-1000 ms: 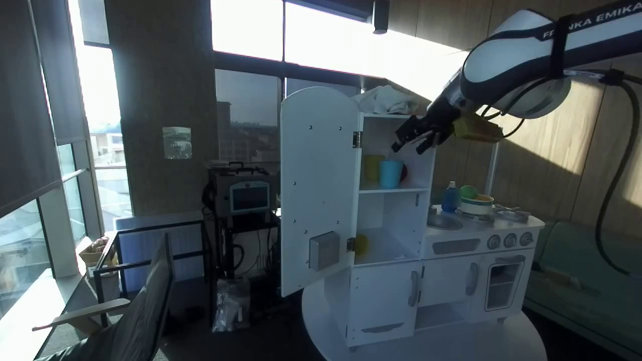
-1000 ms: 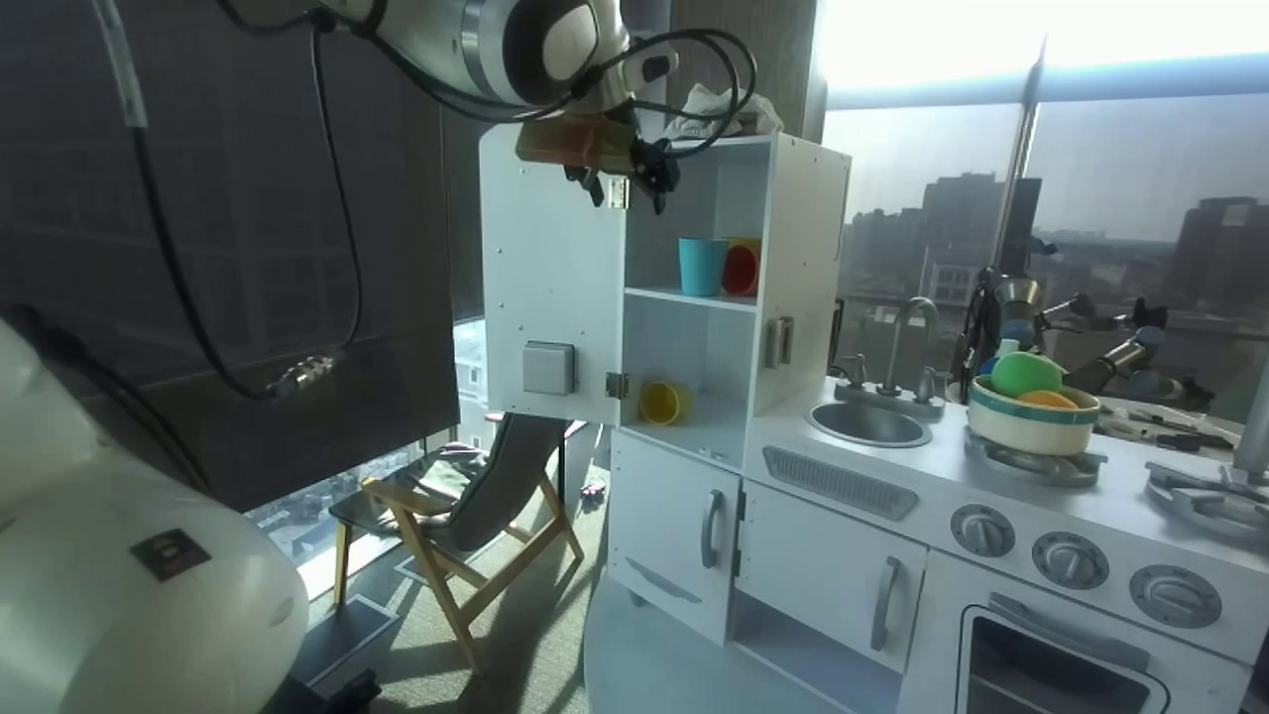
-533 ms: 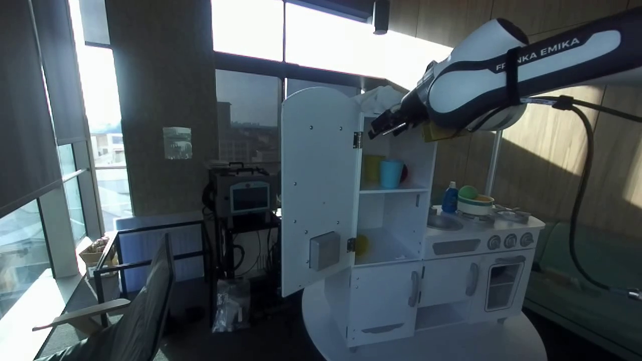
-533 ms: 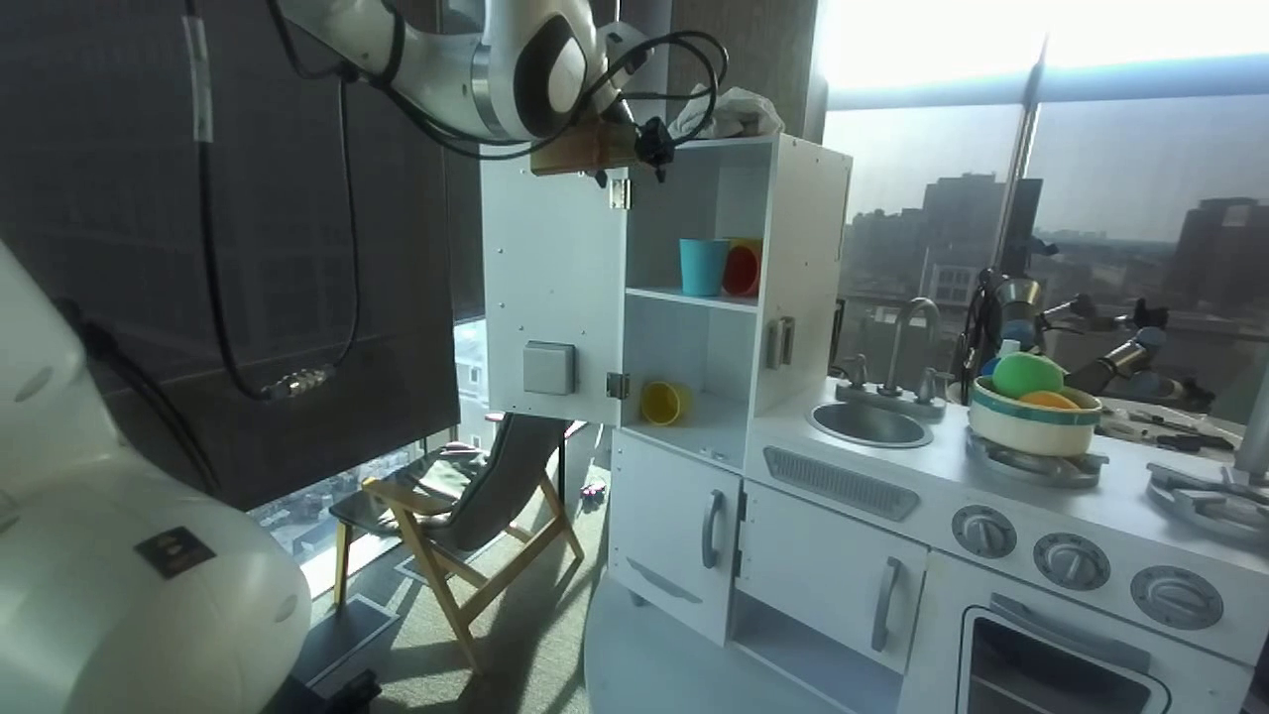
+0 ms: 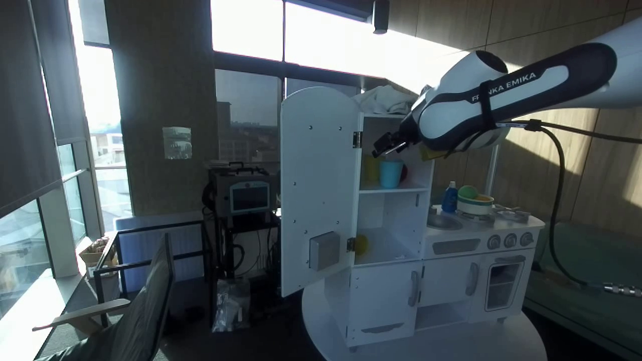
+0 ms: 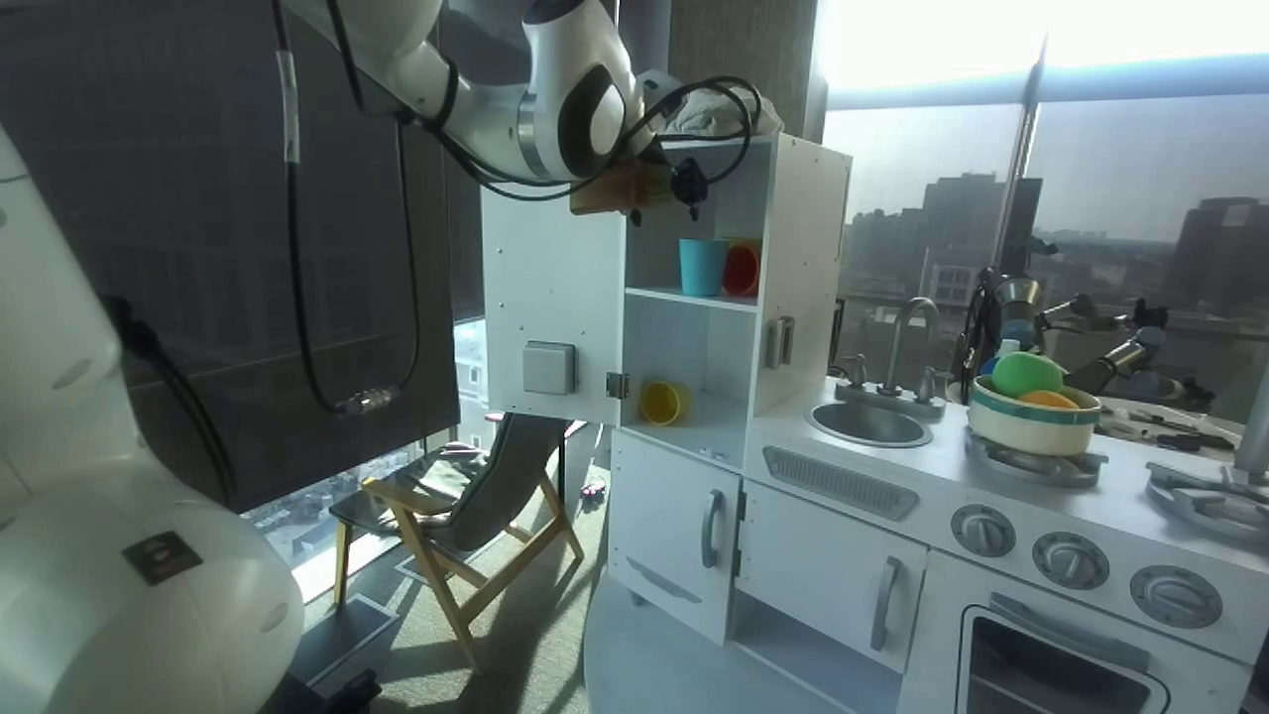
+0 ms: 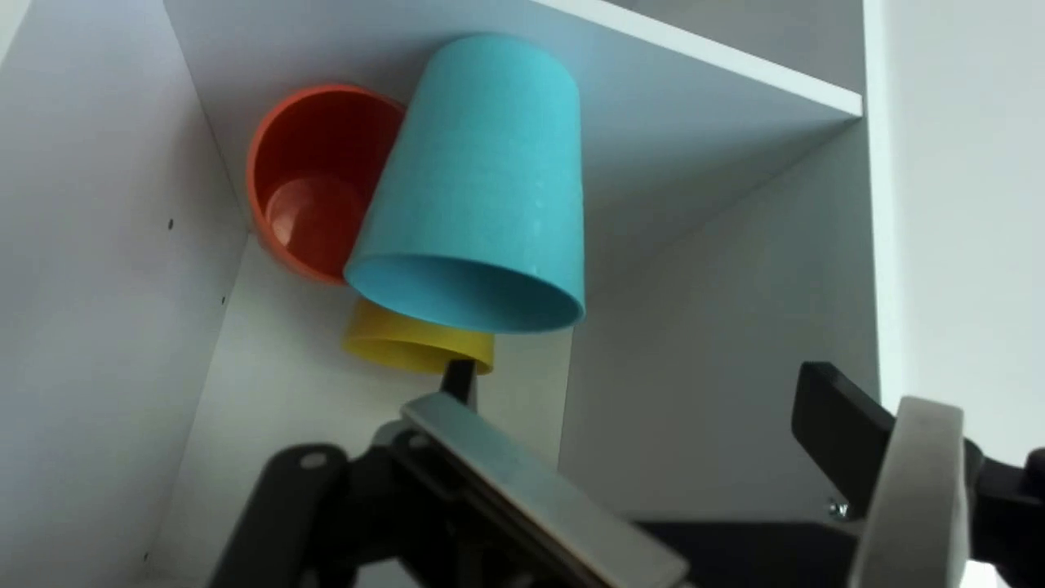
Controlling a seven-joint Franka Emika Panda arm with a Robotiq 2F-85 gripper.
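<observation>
My gripper is open and empty in the upper compartment of the white toy cabinet, above the cups; it shows in both exterior views (image 5: 387, 148) (image 6: 664, 212) and in the wrist view (image 7: 641, 384). A light blue cup (image 7: 490, 180) stands upright on the shelf (image 7: 702, 61), nearest to the gripper, with its rim towards the fingers and apart from them. A red cup (image 7: 314, 192) lies on its side beside it, mouth outward. A yellow cup (image 7: 416, 336) is partly hidden behind the blue one. Another yellow cup (image 6: 662, 403) lies on its side in the lower compartment.
The cabinet door (image 5: 321, 190) stands open beside the compartments. A pale cloth (image 5: 387, 100) lies on the cabinet top. A toy sink (image 6: 870, 424) and a pot (image 6: 1031, 426) holding green and orange things are on the counter. A chair (image 6: 506, 486) stands behind the door.
The gripper has moved towards the cabinet, rising a little first, then lowering to above the cups in the upper compartment. The cups and door have not moved.
</observation>
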